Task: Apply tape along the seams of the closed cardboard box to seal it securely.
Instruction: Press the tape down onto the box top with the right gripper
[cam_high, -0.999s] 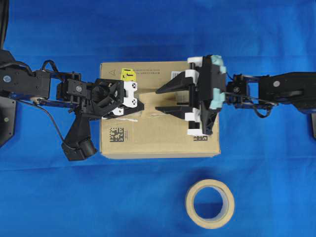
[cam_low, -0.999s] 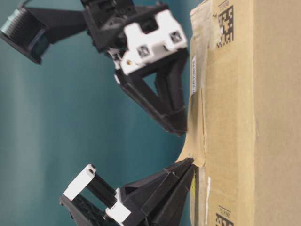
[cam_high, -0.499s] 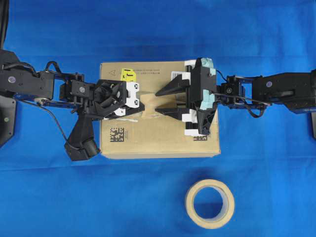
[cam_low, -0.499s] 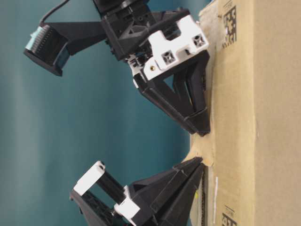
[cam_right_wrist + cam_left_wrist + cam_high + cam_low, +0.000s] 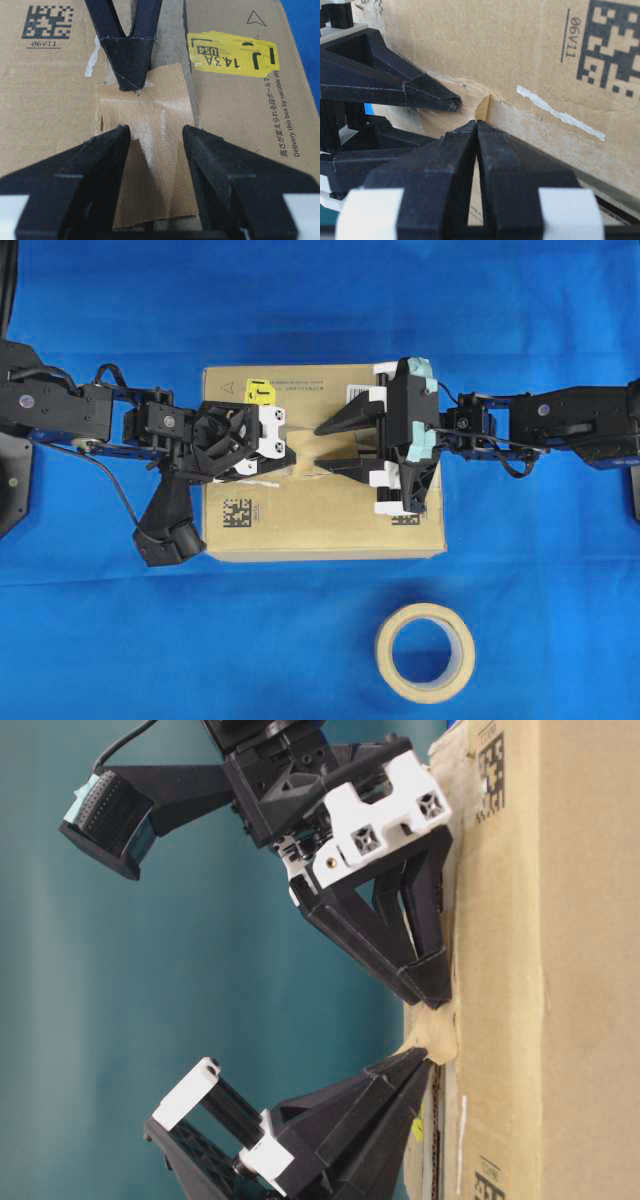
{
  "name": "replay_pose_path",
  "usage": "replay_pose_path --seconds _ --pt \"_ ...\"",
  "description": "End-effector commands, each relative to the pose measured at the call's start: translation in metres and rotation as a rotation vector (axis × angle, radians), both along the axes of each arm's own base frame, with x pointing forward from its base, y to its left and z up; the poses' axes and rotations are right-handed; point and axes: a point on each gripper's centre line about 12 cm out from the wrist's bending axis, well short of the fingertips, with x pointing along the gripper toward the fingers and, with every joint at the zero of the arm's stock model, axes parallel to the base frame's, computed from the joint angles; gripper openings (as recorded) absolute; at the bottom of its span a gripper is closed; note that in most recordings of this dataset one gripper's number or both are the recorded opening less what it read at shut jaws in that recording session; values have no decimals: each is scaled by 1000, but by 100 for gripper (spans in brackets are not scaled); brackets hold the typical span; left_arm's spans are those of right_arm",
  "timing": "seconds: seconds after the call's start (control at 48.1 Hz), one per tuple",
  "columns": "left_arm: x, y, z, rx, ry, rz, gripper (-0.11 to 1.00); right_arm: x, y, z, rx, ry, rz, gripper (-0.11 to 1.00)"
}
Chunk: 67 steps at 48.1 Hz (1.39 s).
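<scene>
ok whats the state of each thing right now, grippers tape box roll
left gripper: shut, tip pressing on the tape's far edge
right gripper: open, fingers spread on either side of the tape
tape: lying on the box top along the seam, one edge lifted a little
box: closed, flaps down
seam: partly covered by the tape
roll: lying flat on the blue cloth, apart from the box

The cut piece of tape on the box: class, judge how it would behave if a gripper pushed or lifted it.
The tape is probably floppy: its end curls off the cardboard box. Probably light and thin: it creases near the left gripper.
</scene>
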Motion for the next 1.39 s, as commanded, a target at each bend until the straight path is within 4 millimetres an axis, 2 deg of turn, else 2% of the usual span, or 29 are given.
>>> replay_pose_path --seconds 0.0,0.354,0.437,0.499,0.666,0.749,0.916,1.373 --pt "5 1 11 0 -34 3 0 0 -1 5 -3 -9 0 55" --pt "5 2 12 -5 -26 8 1 -4 0 -1 2 31 1 55" --pt "6 2 12 -12 -9 15 4 -4 0 -2 1 34 2 55" --pt "7 2 13 -17 4 19 13 -4 0 -1 2 32 1 55" --pt "11 2 15 -20 27 20 53 -4 0 -2 1 35 2 55" --pt "12 2 15 -20 43 20 69 -5 0 -3 2 40 1 55" --pt "14 2 20 -21 60 19 66 -7 0 -5 5 43 -1 55" --pt "13 3 22 -22 84 21 66 -13 0 -6 10 50 -4 55"
